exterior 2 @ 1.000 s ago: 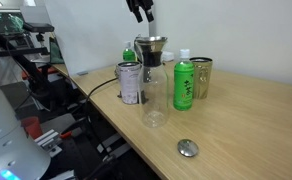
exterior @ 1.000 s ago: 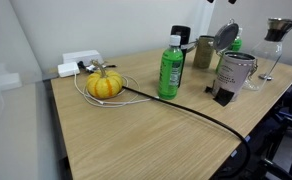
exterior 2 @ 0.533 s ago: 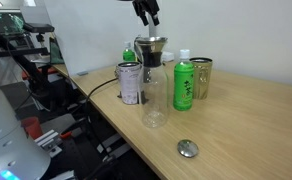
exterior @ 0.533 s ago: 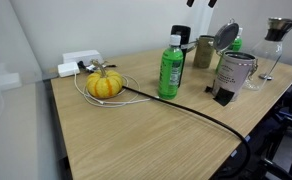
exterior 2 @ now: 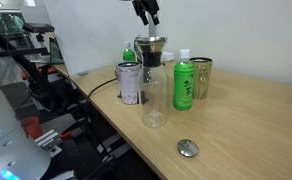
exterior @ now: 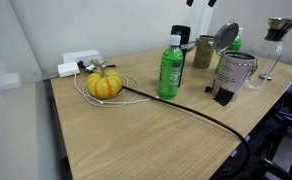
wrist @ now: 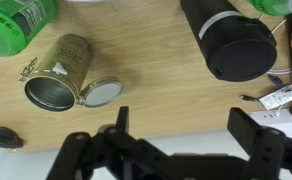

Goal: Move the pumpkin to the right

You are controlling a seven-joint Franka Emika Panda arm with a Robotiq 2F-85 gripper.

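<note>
The small yellow-orange pumpkin [exterior: 104, 84] sits on the wooden table [exterior: 146, 130] at its far left, inside a loop of white cable. It is hidden in the second exterior view. My gripper [exterior 2: 146, 12] hangs high above the table's back, over the cluster of cans and bottles, far from the pumpkin. In the wrist view its two black fingers [wrist: 182, 128] stand wide apart with nothing between them.
A green bottle [exterior: 170, 68] stands right of the pumpkin. Behind it are a gold tin [wrist: 58, 75] with open lid, a black cylinder [wrist: 231, 40], a silver can [exterior: 233, 72] and a glass carafe [exterior: 276, 45]. A black cable [exterior: 201, 115] crosses the table. A white power strip [exterior: 78, 65] lies behind the pumpkin.
My gripper has shifted slightly at the top of the exterior views between one second ago and half a second ago. Nothing on the table has moved.
</note>
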